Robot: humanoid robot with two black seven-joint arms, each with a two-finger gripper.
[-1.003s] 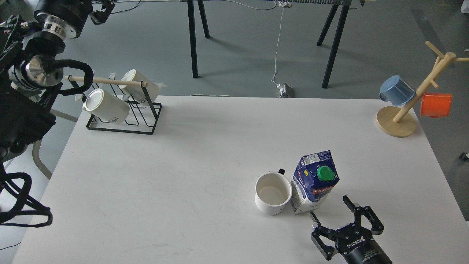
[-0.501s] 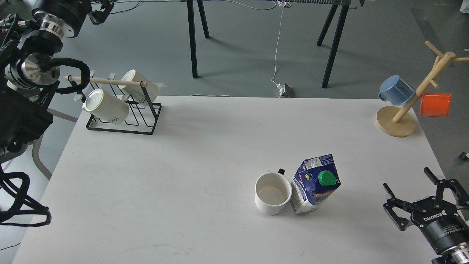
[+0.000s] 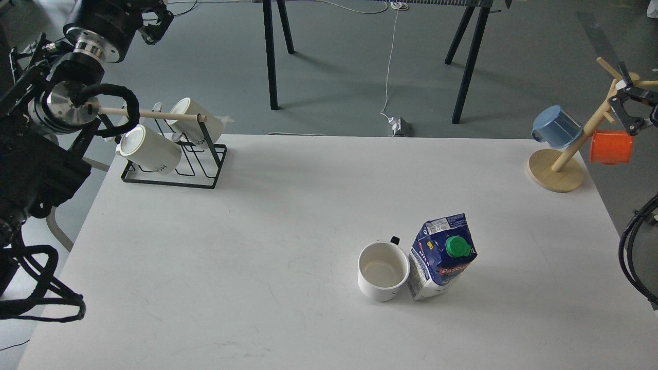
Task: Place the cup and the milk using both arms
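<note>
Nearby, the white mug (image 3: pixel 383 271) is standing upright on the white table (image 3: pixel 257 246), touching the blue milk carton (image 3: pixel 442 256) (green cap on top), which is standing upright. Both look placed. Farther off, the right gripper (image 3: pixel 635 109) is hanging released at the right edge by the wooden mug tree (image 3: pixel 565 154); the left gripper (image 3: pixel 154 20), above the wire mug rack (image 3: pixel 169 149), is too dark to read. Finishing well probably means retreating wide of the carton.

left black arm raised far left, its gripper (image 3: pixel 154 23) dark, fingers indistinct, high above the white table (image 3: pixel 257 231). right gripper (image 3: pixel 635 105) at the table's far right edge, mostly cropped.
</note>
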